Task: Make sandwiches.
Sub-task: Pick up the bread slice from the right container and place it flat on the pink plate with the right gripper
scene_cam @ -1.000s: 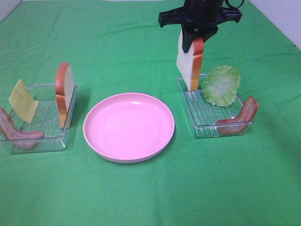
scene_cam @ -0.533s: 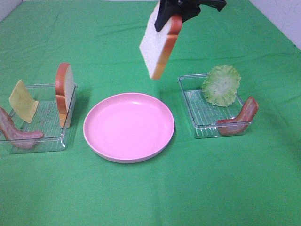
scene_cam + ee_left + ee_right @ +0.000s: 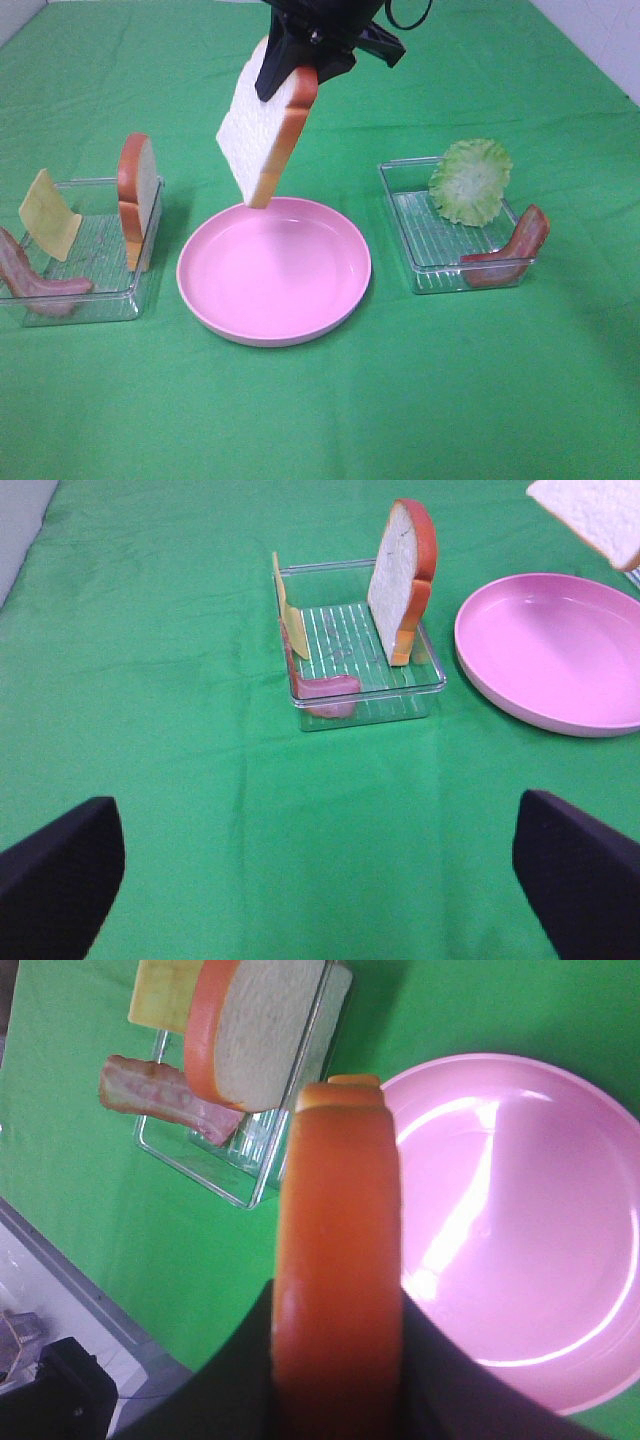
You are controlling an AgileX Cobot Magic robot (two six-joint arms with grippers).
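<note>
No stacked sandwich is in view. My right gripper (image 3: 300, 62) is shut on a white bread slice (image 3: 262, 135) with an orange-brown crust. It holds the slice tilted in the air above the far left rim of the empty pink plate (image 3: 290, 275). In the right wrist view the crust (image 3: 338, 1250) fills the middle, between the dark fingers (image 3: 235, 1380). A second bread slice (image 3: 138, 195) stands in the left tray (image 3: 105, 300) with yellow cheese (image 3: 48, 228) and bacon (image 3: 35, 282). My left gripper (image 3: 318, 880) is open and empty, well short of that tray (image 3: 370, 702).
The right clear tray (image 3: 430, 275) holds pale green lettuce (image 3: 470, 180) and a bacon strip (image 3: 510, 250). A green cloth (image 3: 320, 410) covers the table. In the left wrist view the plate (image 3: 550, 650) lies to the right of the left tray, and the held slice (image 3: 595, 515) shows at the top corner.
My right gripper has lifted the bread slice out of the right tray and carried it left, from above the tray to above the plate's far left rim. The slice now tilts more.
</note>
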